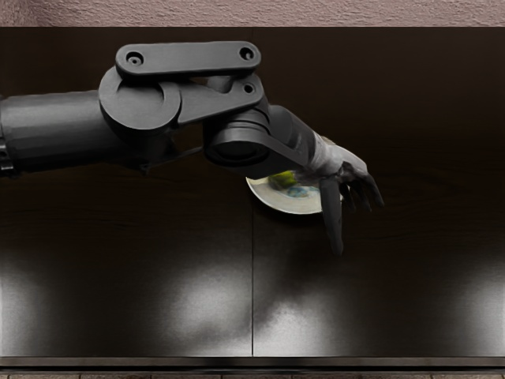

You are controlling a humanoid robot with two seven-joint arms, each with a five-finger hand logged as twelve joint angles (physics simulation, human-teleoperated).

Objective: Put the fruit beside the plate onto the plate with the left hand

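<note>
Tabletop [158,316], dark and glossy with pale patches of reflected light, lies nearest, below the left hand [349,183], and a thin seam runs up it towards the plate. The hand hangs palm-down above this surface, its fingers [368,192] pointing downward, loosely spread and closed on nothing. One digit reaches lower than the others, towards the near side. Whether any fingertip touches the table cannot be told. Just to the left of the hand, and partly under its wrist, sits a pale plate [296,207], of which only the near rim and part of the inside show. On the plate, tucked against the underside of the wrist and left of the fingers, lies the yellow-green fruit [282,180], mostly hidden by the forearm. A bluish patch sits beside it, and I cannot tell what that is. Behind the hand, the grey left arm [71,130] stretches away to the left edge, with a flat link plate over its elbow. Farthest back runs a strip of pinkish textured wall [252,12].
</note>
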